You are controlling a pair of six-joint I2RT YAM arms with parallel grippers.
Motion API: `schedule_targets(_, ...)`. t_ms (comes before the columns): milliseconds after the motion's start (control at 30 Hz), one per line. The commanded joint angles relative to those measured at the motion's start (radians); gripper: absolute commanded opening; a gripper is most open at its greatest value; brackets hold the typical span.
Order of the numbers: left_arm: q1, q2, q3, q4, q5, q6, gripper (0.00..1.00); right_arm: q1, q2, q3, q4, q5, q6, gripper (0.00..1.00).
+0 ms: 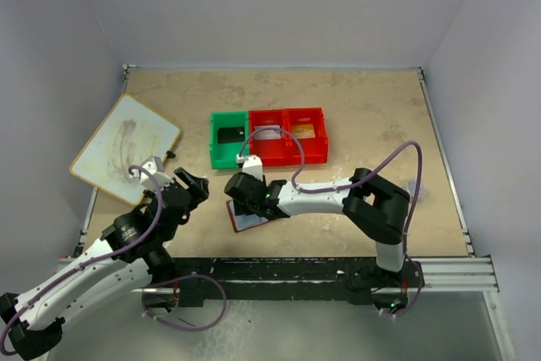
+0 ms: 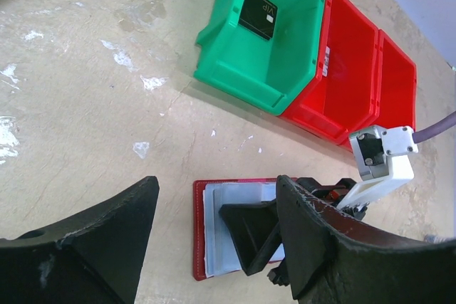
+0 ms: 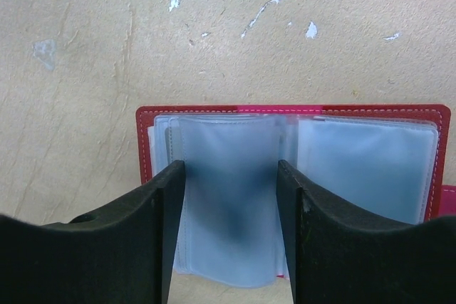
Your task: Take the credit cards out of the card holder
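Maroon card holder (image 3: 363,161) lies open, sleeves up; black credit card (image 2: 258,12) sits in green bin (image 2: 235,69).

The beige table (image 1: 372,124), flecked with white scuffs, carries 3 things. A white board (image 1: 125,148) lies at its far left. A bin tray (image 1: 314,156) with 1 green and 2 red compartments sits mid-table. The card holder (image 1: 247,221) lies open just nearer.

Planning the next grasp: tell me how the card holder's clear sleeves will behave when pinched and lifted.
Probably floppy: the sleeves are thin translucent film fanned loosely under the right claw. Likely slippery, given their smooth surface. The card holder looks thin and light, so it may lift too.
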Motion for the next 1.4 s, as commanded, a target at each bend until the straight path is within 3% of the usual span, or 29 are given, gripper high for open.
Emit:
schedule_targets(0,-0.001,0.003,0.044,0.003,-0.011,-0.004,0.65,-0.012,0.105,-0.020,-0.183,0.022,0.007,0.58)
schedule_targets(233,0.000,-0.006,0.045,0.003,-0.019,-0.008,0.65,-0.001,0.138,-0.009,-0.197,0.035,0.001,0.63)
schedule_targets(600,-0.001,-0.014,0.039,-0.009,-0.026,-0.011,0.65,0.020,0.205,0.035,-0.271,0.095,0.020,0.60)
schedule_targets(767,-0.001,-0.017,0.040,-0.008,-0.027,-0.011,0.65,0.022,0.187,0.015,-0.257,0.091,0.032,0.54)
schedule_targets(1100,-0.001,0.015,0.009,0.068,0.052,0.031,0.65,0.007,0.114,-0.064,-0.114,-0.039,0.009,0.36)
schedule_targets(1367,0.000,0.078,-0.124,0.339,0.275,0.070,0.65,-0.110,-0.041,-0.282,0.214,-0.284,0.050,0.26)
